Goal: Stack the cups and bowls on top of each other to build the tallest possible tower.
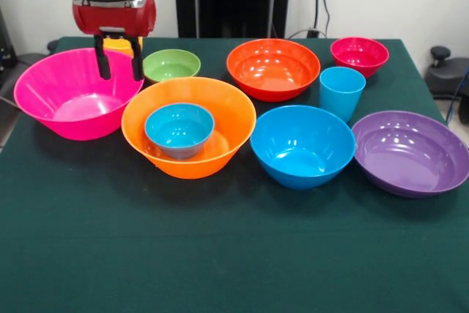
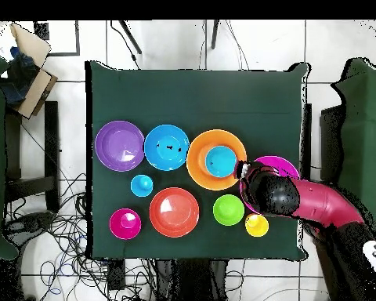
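The tower's base, the large orange bowl (image 1: pixel 220 119) (image 2: pixel 197 174), holds the small teal bowl (image 1: pixel 179 128) (image 2: pixel 220 161). Left of it stands the large pink bowl (image 1: pixel 73 100) (image 2: pixel 283 165). My gripper (image 1: pixel 121 76) hangs open and empty over the pink bowl's far right rim. Behind its fingers the yellow cup (image 1: pixel 122 44) (image 2: pixel 256 226) is mostly hidden. The light blue cup (image 1: pixel 341 91) (image 2: pixel 142 186) stands upright between the red-orange bowl (image 1: pixel 272 68) (image 2: pixel 174 212) and the blue bowl (image 1: pixel 303 144) (image 2: pixel 166 147). From overhead the gripper shows at the end of the arm (image 2: pixel 301 202).
A small green bowl (image 1: pixel 171 64) (image 2: pixel 228 209) sits behind the orange bowl. A small magenta bowl (image 1: pixel 359 55) (image 2: pixel 125 223) stands at the far right. The purple bowl (image 1: pixel 410 152) (image 2: pixel 119 146) lies near the right table edge. Dark green cloth (image 1: pixel 220 254) covers the table.
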`<action>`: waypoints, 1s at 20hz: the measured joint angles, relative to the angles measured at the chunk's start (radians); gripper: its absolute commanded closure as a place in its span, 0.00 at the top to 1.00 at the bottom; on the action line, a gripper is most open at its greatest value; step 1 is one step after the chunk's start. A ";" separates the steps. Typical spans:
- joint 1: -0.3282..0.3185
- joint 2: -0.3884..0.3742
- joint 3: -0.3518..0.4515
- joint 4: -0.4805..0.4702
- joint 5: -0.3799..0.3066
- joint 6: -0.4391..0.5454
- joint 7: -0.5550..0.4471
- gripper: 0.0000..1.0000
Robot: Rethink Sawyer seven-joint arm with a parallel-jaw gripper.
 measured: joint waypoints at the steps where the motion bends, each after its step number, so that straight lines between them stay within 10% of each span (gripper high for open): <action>1: 0.000 0.000 0.000 0.000 0.000 0.000 0.000 0.00; 9: -0.016 0.003 0.000 0.000 -0.025 0.054 0.000 0.00; 20: -0.198 0.070 0.022 -0.001 -0.173 0.059 0.000 0.00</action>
